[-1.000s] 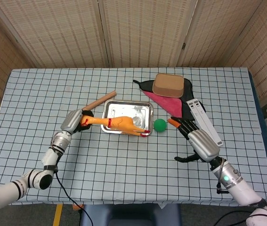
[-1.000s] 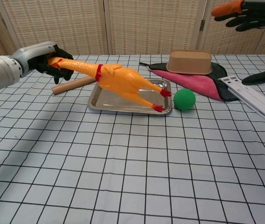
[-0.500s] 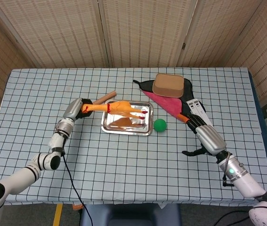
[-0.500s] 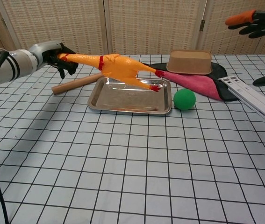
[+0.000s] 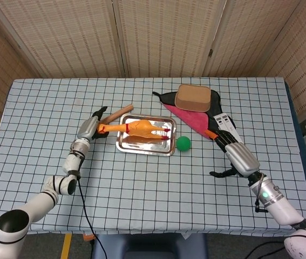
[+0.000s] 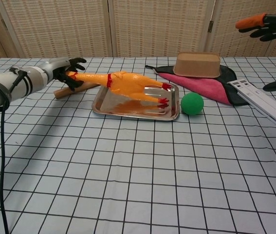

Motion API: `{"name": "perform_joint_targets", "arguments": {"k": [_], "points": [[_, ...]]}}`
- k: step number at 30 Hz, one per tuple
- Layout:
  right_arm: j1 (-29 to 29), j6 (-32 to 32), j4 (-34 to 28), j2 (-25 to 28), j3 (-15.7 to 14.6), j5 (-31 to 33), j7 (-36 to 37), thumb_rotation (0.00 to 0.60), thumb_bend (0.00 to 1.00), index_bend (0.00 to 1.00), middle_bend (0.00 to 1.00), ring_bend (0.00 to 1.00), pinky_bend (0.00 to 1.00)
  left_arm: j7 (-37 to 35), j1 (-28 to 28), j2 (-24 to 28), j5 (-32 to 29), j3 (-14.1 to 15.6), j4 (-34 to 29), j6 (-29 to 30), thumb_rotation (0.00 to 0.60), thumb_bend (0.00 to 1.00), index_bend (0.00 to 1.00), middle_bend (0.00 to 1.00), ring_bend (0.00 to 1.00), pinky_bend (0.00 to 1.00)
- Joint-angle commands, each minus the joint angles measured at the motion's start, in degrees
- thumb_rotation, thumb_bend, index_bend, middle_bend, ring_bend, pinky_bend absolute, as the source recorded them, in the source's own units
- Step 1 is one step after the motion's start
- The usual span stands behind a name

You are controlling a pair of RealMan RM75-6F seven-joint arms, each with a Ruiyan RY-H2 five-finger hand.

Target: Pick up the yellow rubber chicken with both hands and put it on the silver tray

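The yellow rubber chicken lies across the silver tray. Its red feet are over the tray's right end, and its neck and head stick out past the left rim. My left hand is at the chicken's head with its fingers spread apart around the beak, no longer wrapped on it. My right hand hovers well to the right of the tray, fingers apart and holding nothing.
A green ball sits just right of the tray. A wooden rod lies behind the left hand. Further back right are a brown bowl on pink cloth and a white strip.
The left hand carried the chicken back and lowered it onto the tray, then spread its fingers off the head. The right hand drew away to the right and stayed raised.
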Motion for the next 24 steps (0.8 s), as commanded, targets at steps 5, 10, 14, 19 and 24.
{"name": "perform_joint_targets", "arguments": {"k": [5, 10, 14, 19, 24], "points": [[-1.1, 1.3, -1.5, 1.2, -0.6, -0.9, 0.3, 0.6, 0.05, 0.0, 0.0, 0.0, 0.0, 6.9, -0.2, -0.5, -0.6, -0.1, -2.8, 2.6, 0.6, 0.42, 0.0, 0.0, 0.0, 0.17], [-2.1, 3.1, -2.7, 2.5, -0.8, -2.1, 1.1, 0.6, 0.05, 0.0, 0.0, 0.0, 0.0, 11.6, 0.0, 2.9, -4.2, -0.5, -9.5, -1.9, 0.6, 0.39, 0.0, 0.0, 0.0, 0.14], [-2.9, 4.3, -3.0, 3.5, -1.2, -3.4, 2.1, 0.6, 0.05, 0.0, 0.0, 0.0, 0.0, 16.7, -0.5, 4.7, -7.1, 0.2, -12.7, -4.8, 0.6, 0.35, 0.0, 0.0, 0.0, 0.12], [-3.5, 5.2, -1.9, 4.3, -1.6, -4.4, 4.6, 0.6, 0.05, 0.0, 0.0, 0.0, 0.0, 19.4, -1.8, 6.8, -9.8, -0.1, -15.2, -7.2, 0.6, 0.34, 0.0, 0.0, 0.0, 0.09], [-3.9, 6.1, -0.3, 4.6, -1.8, -5.4, 7.6, 0.6, 0.05, 0.0, 0.0, 0.0, 0.0, 24.9, -3.2, 8.1, -12.7, 1.5, -16.5, -7.8, 0.6, 0.35, 0.0, 0.0, 0.0, 0.08]]}}
